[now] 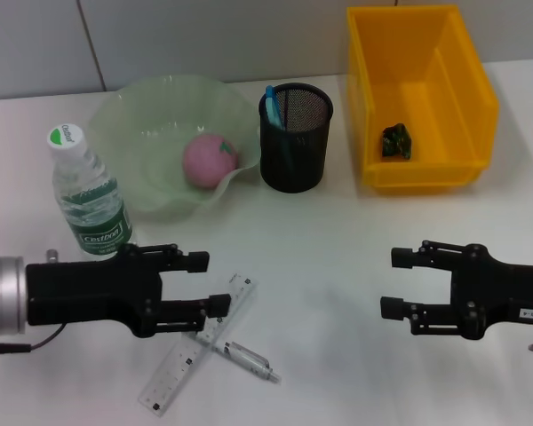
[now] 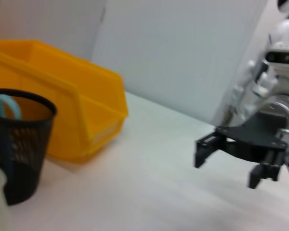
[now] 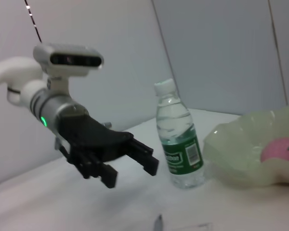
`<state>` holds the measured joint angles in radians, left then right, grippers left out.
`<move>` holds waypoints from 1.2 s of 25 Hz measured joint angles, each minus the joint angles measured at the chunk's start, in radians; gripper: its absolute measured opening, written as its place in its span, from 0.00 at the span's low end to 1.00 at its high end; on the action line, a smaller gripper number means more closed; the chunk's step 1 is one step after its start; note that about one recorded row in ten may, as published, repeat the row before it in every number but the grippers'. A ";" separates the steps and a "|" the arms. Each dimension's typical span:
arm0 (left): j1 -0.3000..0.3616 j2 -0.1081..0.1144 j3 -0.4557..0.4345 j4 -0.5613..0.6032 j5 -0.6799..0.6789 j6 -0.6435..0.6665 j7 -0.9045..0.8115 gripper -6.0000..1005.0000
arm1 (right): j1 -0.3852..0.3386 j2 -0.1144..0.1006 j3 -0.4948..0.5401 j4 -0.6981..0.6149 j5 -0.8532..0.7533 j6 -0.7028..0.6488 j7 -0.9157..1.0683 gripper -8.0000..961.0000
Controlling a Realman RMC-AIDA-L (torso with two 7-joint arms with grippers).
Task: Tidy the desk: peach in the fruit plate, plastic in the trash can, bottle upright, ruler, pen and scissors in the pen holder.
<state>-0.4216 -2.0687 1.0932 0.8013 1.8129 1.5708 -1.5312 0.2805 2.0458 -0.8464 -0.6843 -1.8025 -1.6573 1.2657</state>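
The pink peach (image 1: 210,160) lies in the pale green fruit plate (image 1: 133,115). Beside the plate the water bottle (image 1: 89,191) stands upright. Blue-handled scissors (image 1: 274,111) stick out of the black mesh pen holder (image 1: 295,138). A dark green piece of plastic (image 1: 396,142) rests in the yellow trash can (image 1: 426,98). The clear ruler (image 1: 195,346) lies flat at the front, with the pen (image 1: 249,359) lying across it. My left gripper (image 1: 209,284) is open just above the ruler's far end. My right gripper (image 1: 394,282) hovers open over bare table at the right.
The right wrist view shows the left gripper (image 3: 130,169), the bottle (image 3: 179,139) and the plate (image 3: 241,154). The left wrist view shows the pen holder (image 2: 19,144), the yellow bin (image 2: 72,110) and the right gripper (image 2: 226,169). A grey wall closes the back.
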 joint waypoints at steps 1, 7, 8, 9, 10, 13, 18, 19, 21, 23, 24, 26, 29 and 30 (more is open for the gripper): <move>-0.001 0.000 0.017 0.023 0.002 0.000 -0.024 0.72 | 0.000 0.001 -0.002 0.000 -0.001 0.013 -0.006 0.82; -0.010 0.000 0.113 0.225 0.062 0.000 -0.236 0.72 | -0.001 0.000 -0.001 -0.002 -0.013 0.020 -0.009 0.82; -0.010 0.000 0.113 0.225 0.062 0.000 -0.236 0.72 | -0.001 0.000 -0.001 -0.004 -0.013 0.020 -0.010 0.82; -0.019 -0.001 0.132 0.269 0.091 0.000 -0.297 0.72 | -0.001 0.000 0.000 -0.004 -0.013 0.020 -0.013 0.82; -0.019 -0.001 0.132 0.269 0.091 0.000 -0.297 0.72 | -0.001 0.000 0.000 -0.005 -0.013 0.019 -0.017 0.82; -0.079 -0.002 0.218 0.397 0.197 0.000 -0.510 0.72 | 0.000 0.000 0.000 -0.005 -0.017 0.020 -0.021 0.82; -0.153 -0.004 0.287 0.458 0.282 -0.005 -0.681 0.72 | 0.004 -0.003 -0.001 -0.007 -0.025 0.019 -0.021 0.82; -0.184 -0.005 0.322 0.486 0.327 -0.009 -0.760 0.72 | 0.004 -0.004 0.000 -0.010 -0.026 0.019 -0.021 0.82; -0.202 -0.006 0.340 0.501 0.356 -0.010 -0.800 0.72 | 0.005 -0.004 0.000 -0.012 -0.026 0.020 -0.021 0.82; -0.234 -0.008 0.376 0.517 0.406 -0.012 -0.872 0.72 | 0.005 -0.004 0.000 -0.015 -0.027 0.020 -0.022 0.82; -0.250 -0.009 0.391 0.520 0.426 -0.015 -0.904 0.72 | 0.005 -0.004 0.000 -0.020 -0.029 0.020 -0.022 0.82; -0.286 -0.010 0.425 0.519 0.475 -0.024 -0.986 0.72 | 0.005 -0.004 0.000 -0.024 -0.031 0.020 -0.023 0.82; -0.336 -0.011 0.464 0.502 0.542 -0.046 -1.123 0.72 | 0.004 -0.004 0.000 -0.045 -0.047 0.019 -0.023 0.82; -0.336 -0.011 0.464 0.502 0.542 -0.046 -1.123 0.72 | 0.004 -0.004 0.000 -0.045 -0.047 0.019 -0.023 0.82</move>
<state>-0.7579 -2.0794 1.5568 1.3031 2.3548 1.5250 -2.6544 0.2846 2.0416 -0.8467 -0.7291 -1.8497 -1.6378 1.2425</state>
